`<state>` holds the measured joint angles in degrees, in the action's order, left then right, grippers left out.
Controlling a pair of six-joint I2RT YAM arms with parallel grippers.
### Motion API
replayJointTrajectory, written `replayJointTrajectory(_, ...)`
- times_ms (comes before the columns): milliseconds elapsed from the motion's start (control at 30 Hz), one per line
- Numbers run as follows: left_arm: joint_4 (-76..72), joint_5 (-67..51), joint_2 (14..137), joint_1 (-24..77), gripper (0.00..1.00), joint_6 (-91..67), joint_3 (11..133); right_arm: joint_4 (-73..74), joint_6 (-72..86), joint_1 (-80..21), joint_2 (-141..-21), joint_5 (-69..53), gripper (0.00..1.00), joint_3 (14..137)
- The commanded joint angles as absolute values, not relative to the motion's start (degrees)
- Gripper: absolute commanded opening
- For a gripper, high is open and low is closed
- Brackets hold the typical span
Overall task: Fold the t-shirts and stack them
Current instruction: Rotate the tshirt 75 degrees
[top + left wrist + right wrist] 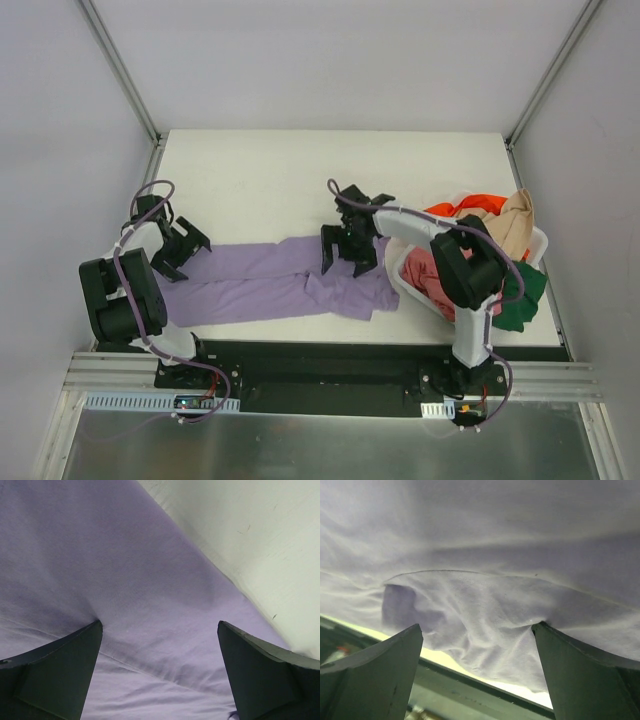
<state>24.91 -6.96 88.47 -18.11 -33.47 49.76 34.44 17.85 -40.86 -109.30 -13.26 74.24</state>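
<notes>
— On the white table (300,180), what is that long purple thing?

— That is the lavender t-shirt (270,285). It lies stretched out near the front edge of the table. One end is by the left gripper (190,257) and the other end is right next to the white basket (397,280).

— Is the left gripper holding it?

— No. Its two fingers stand wide apart with nothing pinched between them. The left wrist camera shows that gripper (160,625) low over the purple cloth (125,580), which is smooth there, with bare table off to the right. One finger tip looks like it touches the cloth.

— And the right gripper (345,262)?

— It is spread wide too and grabs nothing. It points down at the shirt near the middle of the table. From the right wrist camera, the gripper (477,626) has a crumpled, wrinkly fold of the shirt (495,605) between its fingers, and the tips sit on the cloth.

— What is in the basket?

— More shirts, all in a heap. An orange-red t-shirt (470,207) is at the far side, a beige t-shirt (515,225) sticks up beside it, a dusty pink t-shirt (425,275) is at the near left, and a dark green t-shirt (525,295) hangs over the right rim.
</notes>
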Motion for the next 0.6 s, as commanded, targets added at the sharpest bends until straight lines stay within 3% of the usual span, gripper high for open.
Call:
replayJointTrajectory(0,25.75,-5.01,85.61,-18.98,0.99,-33.57,47.11,36.82,11.69,-32.8,-121.18,-20.02,0.96,85.05)
replayJointTrajectory(300,25.66,-9.4,73.86,-11.35,0.99,-43.15,32.72,56.42,3.95,-26.37,-147.55,-16.43,0.96,140.23)
replayJointTrajectory(433,25.93,-14.75,58.49,-6.6,0.99,-46.93,25.94,44.86,0.89,-24.97,-144.86,-16.97,0.96,137.4)
replayJointTrajectory(567,30.66,-15.04,44.15,-3.87,0.99,-42.64,31.01,39.2,-3.51,-24.96,-138.62,-13.72,0.96,136.14)
